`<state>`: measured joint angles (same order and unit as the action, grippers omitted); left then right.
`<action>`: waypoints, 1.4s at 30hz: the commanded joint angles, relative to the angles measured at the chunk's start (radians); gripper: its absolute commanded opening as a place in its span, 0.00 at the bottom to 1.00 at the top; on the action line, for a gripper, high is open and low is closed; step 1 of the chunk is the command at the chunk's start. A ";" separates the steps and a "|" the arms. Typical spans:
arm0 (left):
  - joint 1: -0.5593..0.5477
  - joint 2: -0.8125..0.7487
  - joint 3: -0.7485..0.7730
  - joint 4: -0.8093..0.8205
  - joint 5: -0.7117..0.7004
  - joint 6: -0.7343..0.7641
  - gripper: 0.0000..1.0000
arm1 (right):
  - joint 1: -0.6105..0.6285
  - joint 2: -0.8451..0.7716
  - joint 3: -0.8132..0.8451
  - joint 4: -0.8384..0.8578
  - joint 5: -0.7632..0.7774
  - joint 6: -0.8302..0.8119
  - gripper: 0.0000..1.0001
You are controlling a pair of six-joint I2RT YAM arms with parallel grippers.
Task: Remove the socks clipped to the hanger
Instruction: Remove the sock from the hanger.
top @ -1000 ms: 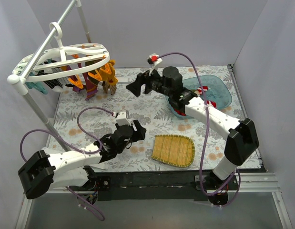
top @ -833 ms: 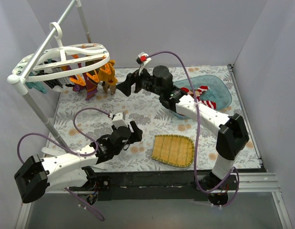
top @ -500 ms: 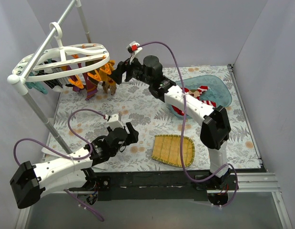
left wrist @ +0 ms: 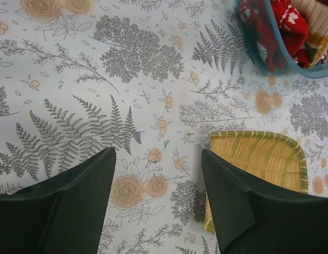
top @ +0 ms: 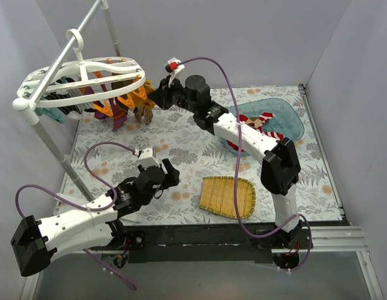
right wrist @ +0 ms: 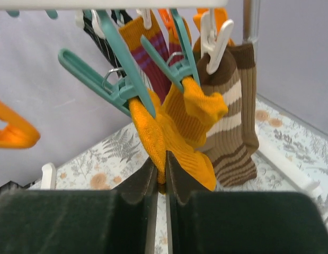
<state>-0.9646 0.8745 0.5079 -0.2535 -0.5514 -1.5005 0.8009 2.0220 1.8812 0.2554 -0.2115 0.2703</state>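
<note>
The hanger (top: 105, 62) hung over the far-left corner of the tabletop (top: 180, 134), with the socks (top: 120, 112) clipped beneath it. The right gripper (right wrist: 159, 164) was pinched shut on an orange sock (right wrist: 179, 132) there. The left gripper (left wrist: 158, 159) hovered wide open and empty over the middle-left of the tabletop.
</note>
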 commanded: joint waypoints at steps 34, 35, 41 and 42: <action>-0.002 -0.227 0.225 0.100 -0.311 0.313 0.74 | 0.124 -0.352 -0.037 -0.311 -0.040 -0.045 0.01; -0.003 -0.224 0.225 0.121 -0.326 0.333 0.74 | 0.126 -0.350 -0.031 -0.326 -0.043 -0.043 0.01; 0.016 -0.131 0.254 0.247 -0.344 0.482 0.80 | 0.127 -0.353 -0.022 -0.331 -0.054 -0.033 0.01; 0.023 -0.117 0.262 0.282 -0.343 0.491 0.80 | 0.127 -0.352 -0.021 -0.332 -0.055 -0.028 0.01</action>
<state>-0.9619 0.6960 0.7124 -0.0902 -0.8532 -1.1309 0.9199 1.7061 1.8103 -0.0792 -0.2382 0.2256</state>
